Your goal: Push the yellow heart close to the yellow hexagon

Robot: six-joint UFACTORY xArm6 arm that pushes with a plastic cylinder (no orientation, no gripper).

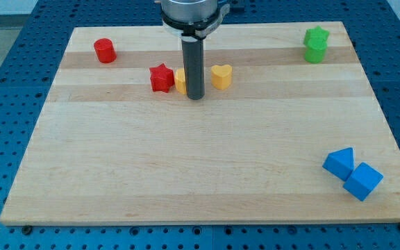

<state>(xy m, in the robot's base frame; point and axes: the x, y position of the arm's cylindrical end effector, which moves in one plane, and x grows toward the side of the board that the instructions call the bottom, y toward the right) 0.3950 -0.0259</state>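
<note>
1. My tip (pixel 195 96) rests on the wooden board (pixel 186 173), in the upper middle of the view. It is a plain rod with nothing to open or close, and it holds nothing.
2. The yellow heart (pixel 221 76) lies just to the view's right of my tip, with a small gap between them.
3. The yellow hexagon (pixel 180 80) sits on the view's left of the rod, partly hidden by it, so its shape is hard to confirm.
4. The red star (pixel 162 78) touches the yellow hexagon's left side.
5. A red cylinder (pixel 105 51) stands near the top left.
6. Two green blocks (pixel 316 44) sit together at the top right; their shapes are unclear.
7. A blue triangle (pixel 339 163) and a blue cube (pixel 363 181) touch at the bottom right.
</note>
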